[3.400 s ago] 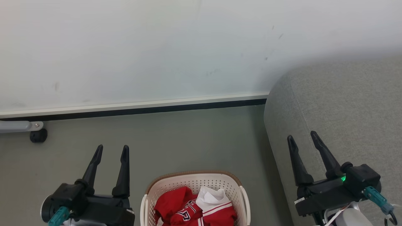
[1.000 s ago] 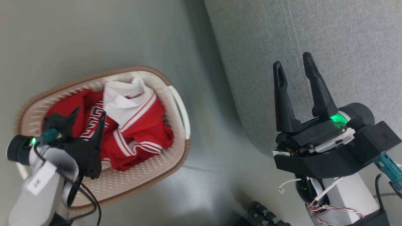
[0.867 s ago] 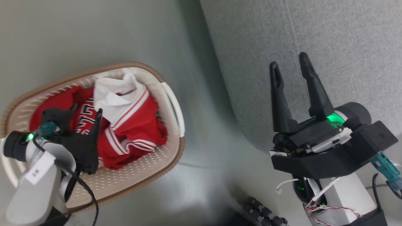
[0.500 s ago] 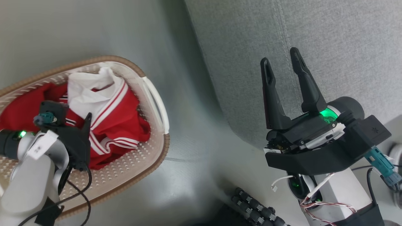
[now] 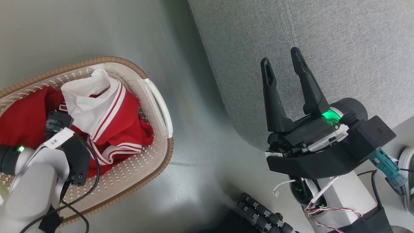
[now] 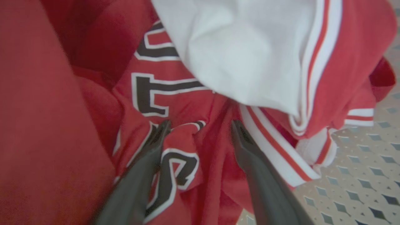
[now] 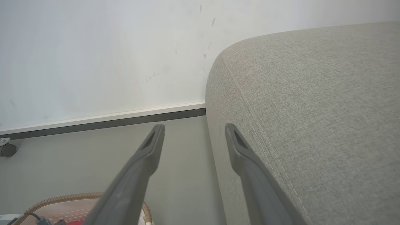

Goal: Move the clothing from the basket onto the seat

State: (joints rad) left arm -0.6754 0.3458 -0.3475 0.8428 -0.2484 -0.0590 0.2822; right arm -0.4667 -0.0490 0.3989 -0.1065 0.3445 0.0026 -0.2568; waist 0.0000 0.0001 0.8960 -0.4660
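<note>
The clothing (image 5: pixel 123 119) is all in the basket (image 5: pixel 129 176), middle left of the head view. It's a red heap with the jersey's white lining flopped open on top and the dark lettering tucked beside it. The basket sits on the floor (image 5: pixel 194 155) close to the grey seat (image 5: pixel 339 42), which takes up the upper right of the frame. No red on the part of the seat I can see.

The left gripper (image 6: pixel 200 125) is down inside the basket. In the left wrist view its jaws are spread wide, with the tips right at the red fabric by the lettering. A ridge of cloth is bunched between them and the white-striped hem is just to the right. They're not clamped on anything yet. The right gripper (image 5: pixel 280 55) hangs by the seat's edge at centre right, jaws released too, nothing in them.

My take: this is the grab step, and the job overall has barely started. To do it well I'd push a touch deeper so the jaws bite a proper fold instead of one thin layer, then close fully before lifting. The two garments look tangled, so lift straight up and slow, because one may slide off partway. Watch that a hem doesn't snag the perforated wall and drag the basket along. Carry high enough to clear the rim and the seat's rounded edge before letting go.
</note>
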